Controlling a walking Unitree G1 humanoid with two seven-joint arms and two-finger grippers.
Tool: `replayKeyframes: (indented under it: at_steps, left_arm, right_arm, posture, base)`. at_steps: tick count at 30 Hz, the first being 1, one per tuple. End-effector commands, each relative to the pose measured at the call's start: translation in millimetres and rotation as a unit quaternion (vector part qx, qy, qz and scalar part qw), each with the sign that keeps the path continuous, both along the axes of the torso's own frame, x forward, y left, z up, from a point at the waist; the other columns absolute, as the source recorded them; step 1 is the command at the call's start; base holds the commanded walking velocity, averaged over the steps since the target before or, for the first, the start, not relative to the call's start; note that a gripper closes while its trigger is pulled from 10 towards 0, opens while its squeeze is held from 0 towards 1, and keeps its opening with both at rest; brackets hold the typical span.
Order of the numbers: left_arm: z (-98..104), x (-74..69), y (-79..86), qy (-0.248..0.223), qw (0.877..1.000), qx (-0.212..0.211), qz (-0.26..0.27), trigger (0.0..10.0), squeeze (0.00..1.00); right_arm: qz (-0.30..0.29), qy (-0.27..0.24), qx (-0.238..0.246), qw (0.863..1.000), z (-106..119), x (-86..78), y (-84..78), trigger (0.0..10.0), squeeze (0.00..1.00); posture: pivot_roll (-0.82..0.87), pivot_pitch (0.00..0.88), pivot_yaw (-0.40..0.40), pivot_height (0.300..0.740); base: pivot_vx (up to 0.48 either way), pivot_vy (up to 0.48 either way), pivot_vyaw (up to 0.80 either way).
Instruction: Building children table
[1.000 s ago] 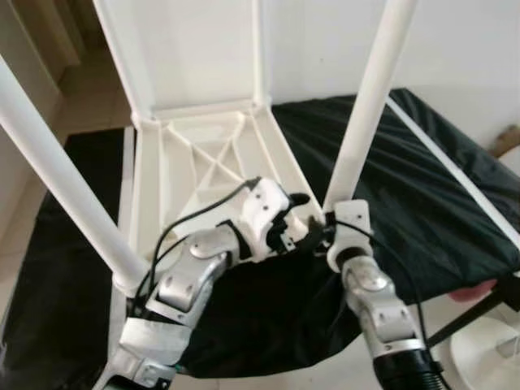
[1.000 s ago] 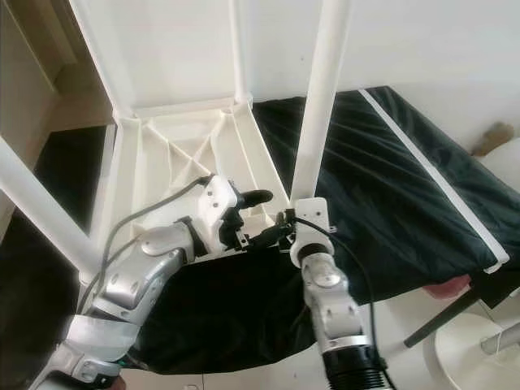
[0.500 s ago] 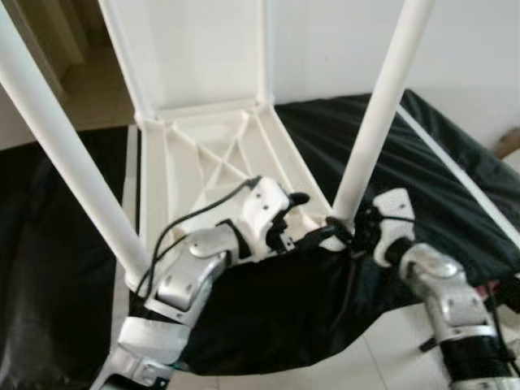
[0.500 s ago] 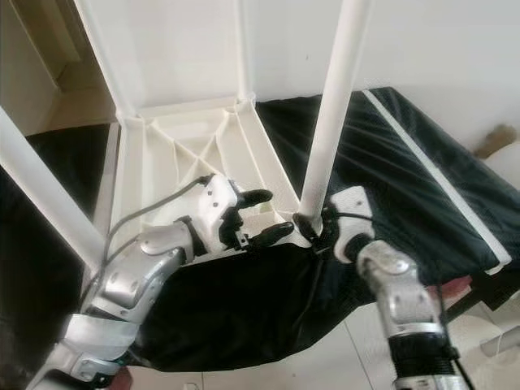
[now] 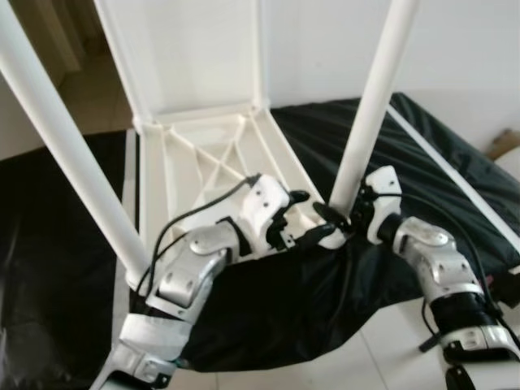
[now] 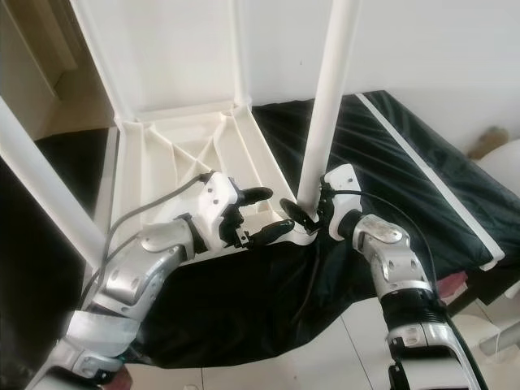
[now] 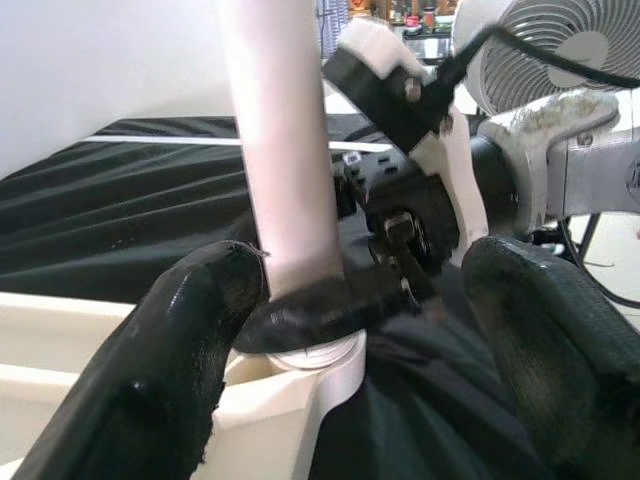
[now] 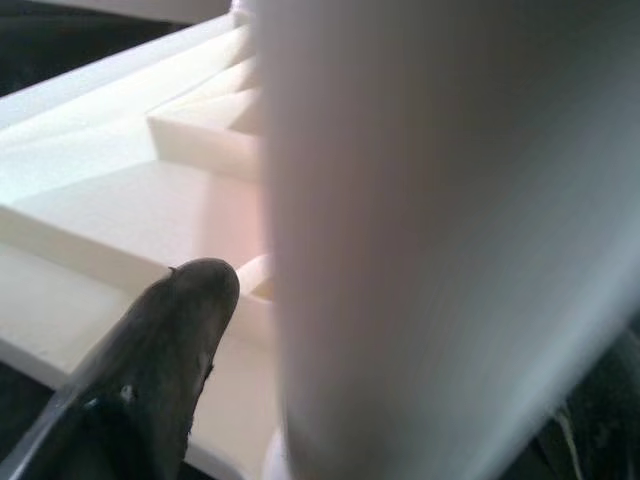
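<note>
A white plastic children's table [image 5: 210,156] lies upside down on a black cloth, its legs pointing up. My right gripper [image 5: 338,221] is open around the base of the near right leg [image 5: 370,106], where the leg enters its corner socket; in the right wrist view the leg [image 8: 440,230] fills the space beside one finger [image 8: 165,345]. My left gripper [image 5: 300,217] stands open just left of that socket at the table's front rim, its fingers [image 7: 190,330] spread to either side of the leg's foot. The near left leg [image 5: 69,158] rises at the left.
The black cloth [image 5: 431,162] with a white stripe covers the surface under the table and hangs over its front edge. Two far legs [image 5: 262,49] stand against the white wall. A fan [image 7: 545,45] is off to the right, and tiled floor [image 6: 357,349] lies below.
My right arm has swung from below the leg round to its right side, and the gripper has turned about the leg's base. The left gripper has stayed in place.
</note>
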State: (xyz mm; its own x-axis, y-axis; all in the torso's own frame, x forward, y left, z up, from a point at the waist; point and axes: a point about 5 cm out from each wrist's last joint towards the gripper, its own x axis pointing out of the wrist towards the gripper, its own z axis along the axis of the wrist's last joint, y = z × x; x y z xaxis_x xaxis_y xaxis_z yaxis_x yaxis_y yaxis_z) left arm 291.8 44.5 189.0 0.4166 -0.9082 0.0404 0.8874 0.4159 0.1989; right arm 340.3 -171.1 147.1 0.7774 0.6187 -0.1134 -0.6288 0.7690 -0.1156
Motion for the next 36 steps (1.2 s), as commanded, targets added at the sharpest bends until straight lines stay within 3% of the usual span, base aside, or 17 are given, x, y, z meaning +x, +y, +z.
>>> replayKeyframes:
  at_steps: [1, 2, 3, 6, 7, 16, 17, 31, 34, 36]
  left_arm:
    - [3, 1.5, 2.2, -0.005, 1.000, 0.006, 0.006, 10.0, 0.00]
    - [3, 1.6, 2.9, -0.005, 1.000, 0.006, 0.008, 10.0, 0.00]
    - [2, 1.2, 3.8, -0.005, 1.000, 0.006, 0.011, 10.0, 0.00]
    - [2, 0.7, 4.7, -0.005, 1.000, 0.006, 0.013, 10.0, 0.00]
    - [2, 0.4, 5.5, -0.004, 1.000, 0.005, 0.016, 10.0, 0.00]
    - [-1, -1.0, 4.8, 0.001, 1.000, 0.005, 0.019, 10.0, 0.00]
    - [-1, -0.6, 4.6, 0.001, 1.000, 0.004, 0.019, 10.0, 0.00]
    - [-4, -1.0, 2.1, 0.007, 1.000, -0.005, 0.022, 10.0, 0.00]
    - [-4, -0.4, -1.0, 0.007, 1.000, -0.006, 0.019, 10.0, 0.00]
    - [-3, 0.8, -1.1, 0.008, 1.000, -0.008, 0.020, 10.0, 0.00]
  right_arm:
    - [0.014, 0.000, -0.013, 1.000, -2, 1.4, 4.3, 10.0, 0.00]
    - [0.018, 0.000, -0.020, 1.000, -3, 2.4, 5.2, 6.6, 0.00]
    - [0.021, 0.004, -0.026, 0.999, -5, 3.2, 5.6, 1.7, 0.00]
    - [0.026, 0.007, -0.029, 0.999, -8, 5.0, 5.3, 1.7, 0.00]
    - [0.034, 0.010, -0.033, 0.999, -10, 4.4, 4.8, 0.0, 0.00]
    - [0.044, 0.024, -0.048, 0.998, -20, 2.9, 0.7, 0.0, 0.00]
    - [0.039, 0.028, -0.046, 0.998, -21, 2.5, 0.8, 10.0, 0.00]
    - [-0.062, 0.003, -0.034, 0.998, -26, -3.8, 2.7, 10.0, 0.00]
    - [-0.116, 0.009, -0.021, 0.993, -32, -7.6, 3.3, 10.0, 0.00]
    - [-0.148, -0.004, -0.039, 0.988, -34, -9.5, 4.0, 10.0, 0.00]
  posture:
    - [0.05, 0.000, 0.011, 0.740]
    - [0.06, 0.000, 0.007, 0.740]
    - [0.06, 0.000, 0.001, 0.740]
    - [0.06, 0.000, 0.001, 0.740]
    - [0.07, 0.000, -0.007, 0.740]
    - [0.07, 0.000, -0.008, 0.740]
    - [0.06, 0.000, -0.007, 0.740]
    - [0.04, 0.000, -0.005, 0.740]
    - [0.02, 0.000, -0.003, 0.740]
    - [0.02, 0.000, 0.000, 0.740]
  base:
    - [0.000, 0.000, 0.00]
    - [0.000, 0.000, 0.00]
    - [0.000, 0.000, 0.00]
    - [0.000, 0.000, 0.00]
    - [0.000, 0.000, 0.00]
    - [0.000, 0.000, 0.00]
    - [0.000, 0.000, 0.00]
    - [0.000, 0.000, 0.00]
    - [0.000, 0.000, 0.00]
    - [0.000, 0.000, 0.00]
